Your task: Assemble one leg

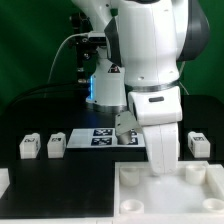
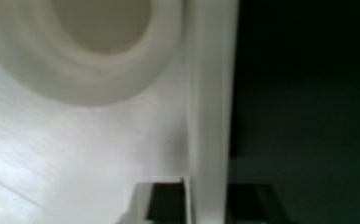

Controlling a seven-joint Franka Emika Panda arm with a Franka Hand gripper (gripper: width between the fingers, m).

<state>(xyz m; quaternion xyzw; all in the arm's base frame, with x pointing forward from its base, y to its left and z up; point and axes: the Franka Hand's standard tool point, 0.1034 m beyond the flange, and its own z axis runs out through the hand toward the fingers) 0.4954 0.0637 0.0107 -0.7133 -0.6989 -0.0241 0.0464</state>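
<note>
Three legs show in the exterior view, small white blocks with tags: two at the left (image 1: 27, 147) (image 1: 55, 143) and one at the right (image 1: 197, 143), all lying on the black table. My gripper (image 1: 160, 170) points straight down at the far edge of the large white panel (image 1: 140, 196). In the wrist view its dark fingertips (image 2: 173, 205) stand on either side of the panel's edge (image 2: 212, 120), which fills the gap between them, so the gripper (image 2: 212, 205) is closed on the panel. A round corner socket (image 2: 97, 50) lies beside it. No leg is held.
The marker board (image 1: 100, 137) lies flat behind the panel, between the left legs and my arm. A raised white wall (image 1: 5, 180) stands at the exterior view's left edge. Cables and a blue-lit stand (image 1: 92, 90) are at the back.
</note>
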